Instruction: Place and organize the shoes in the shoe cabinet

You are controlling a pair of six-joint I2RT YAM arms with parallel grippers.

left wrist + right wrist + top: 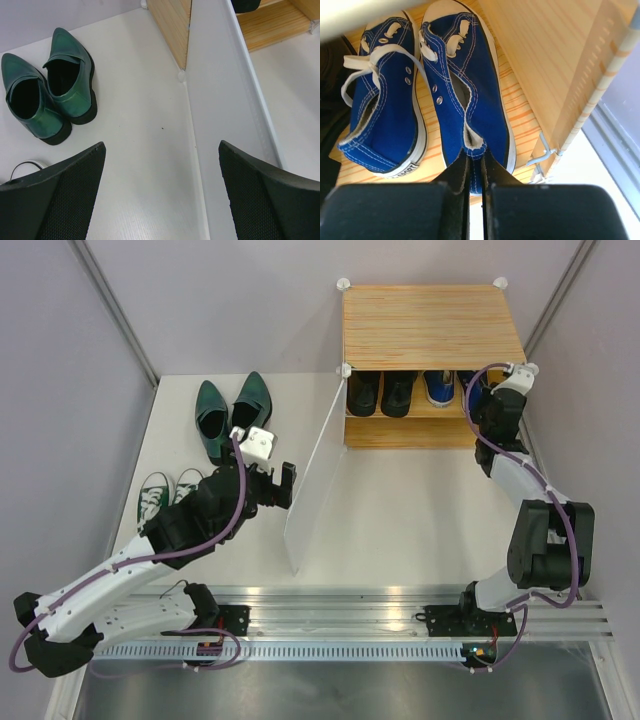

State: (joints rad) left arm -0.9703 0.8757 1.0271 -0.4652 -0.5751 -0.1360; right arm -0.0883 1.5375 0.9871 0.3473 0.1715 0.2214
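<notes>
The right fingers (454, 176) pinch the heel of a blue sneaker (470, 90) inside the shoe cabinet (430, 325), probably to square it beside its mate. The left fingers (65, 190) hang spread over the table (400, 510), beside the open door (315, 490). Two blue sneakers and two black shoes (380, 392) are shelved. Two dark green shoes (70, 95) and two green sneakers (165, 495) wait on the table.

Pointed shoes (250, 400) left of cabinet (430, 325), sneakers (385, 115) inside
</notes>
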